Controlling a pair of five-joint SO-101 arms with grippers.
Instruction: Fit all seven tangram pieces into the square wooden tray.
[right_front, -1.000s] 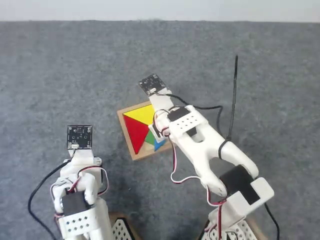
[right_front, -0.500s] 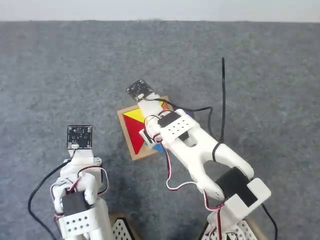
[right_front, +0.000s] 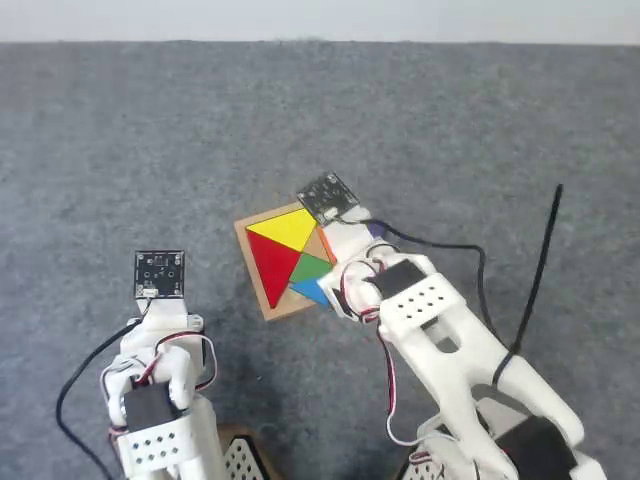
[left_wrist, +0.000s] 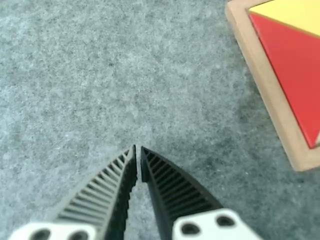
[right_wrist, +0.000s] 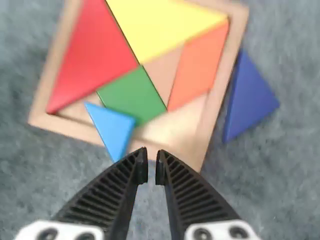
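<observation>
The square wooden tray (right_wrist: 217, 112) holds a red triangle (right_wrist: 92, 55), a yellow triangle (right_wrist: 160, 25), a green square (right_wrist: 131, 94) and an orange parallelogram (right_wrist: 197, 67). A light blue triangle (right_wrist: 115, 131) lies tilted across the tray's near rim. A dark blue triangle (right_wrist: 247, 97) rests on the carpet just outside the tray. My right gripper (right_wrist: 151, 167) is shut and holds nothing, hovering above the near rim beside the light blue triangle. My left gripper (left_wrist: 137, 150) is shut over bare carpet, apart from the tray's corner (left_wrist: 265, 85).
Grey carpet (right_front: 150, 130) covers the whole table. The right arm (right_front: 430, 320) reaches over the tray's right side (right_front: 270, 300). The left arm (right_front: 155, 390) stands at the lower left. A black cable (right_front: 540, 270) arches at the right.
The right arm swung left over the tray, then drew back to the right, uncovering the green and light blue pieces. The left arm stayed still.
</observation>
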